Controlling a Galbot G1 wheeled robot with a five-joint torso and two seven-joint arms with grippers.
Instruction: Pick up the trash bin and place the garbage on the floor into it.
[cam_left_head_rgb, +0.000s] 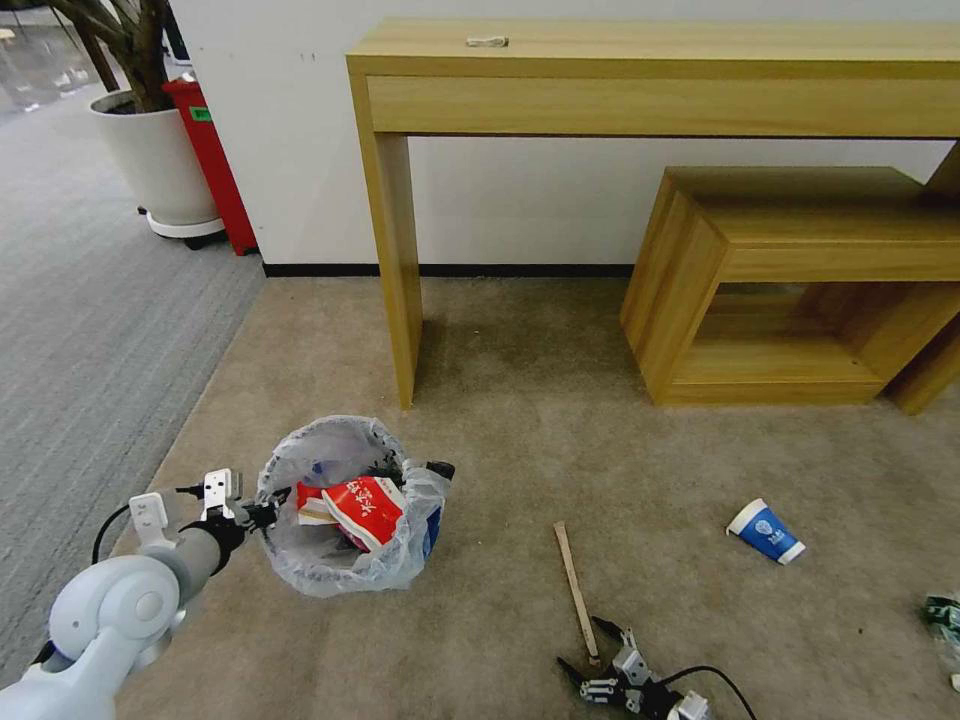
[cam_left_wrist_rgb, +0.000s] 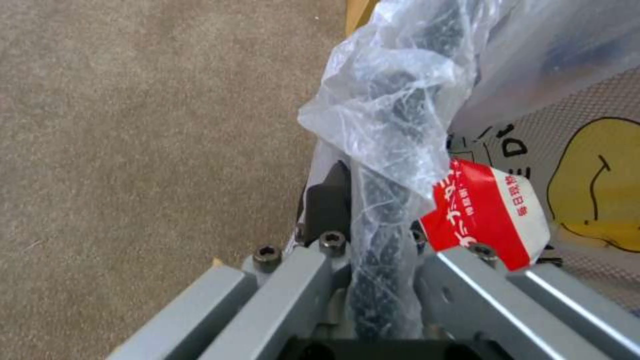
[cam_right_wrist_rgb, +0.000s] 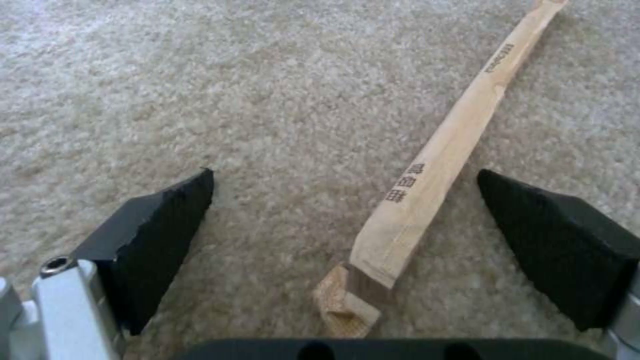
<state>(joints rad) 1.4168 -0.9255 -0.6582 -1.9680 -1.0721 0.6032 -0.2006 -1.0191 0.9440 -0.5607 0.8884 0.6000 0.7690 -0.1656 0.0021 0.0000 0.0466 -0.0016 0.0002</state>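
Stick (cam_left_head_rgb: 575, 590), pale wood in a paper sleeve, lies flat on the carpet (cam_left_head_rgb: 520, 400), near end between the spread fingers of the right gripper (cam_left_head_rgb: 590, 645). Right wrist view adds printed characters on the sleeve (cam_right_wrist_rgb: 427, 180) and a torn, folded end, which the head view can't resolve. Trash bin (cam_left_head_rgb: 350, 505) sits left of it, bag-lined, red wrapper (cam_left_head_rgb: 365, 510) inside, left gripper (cam_left_wrist_rgb: 360, 240) clamped on its rim. Blue cup (cam_left_head_rgb: 765, 530) lies far right, probably on its side.
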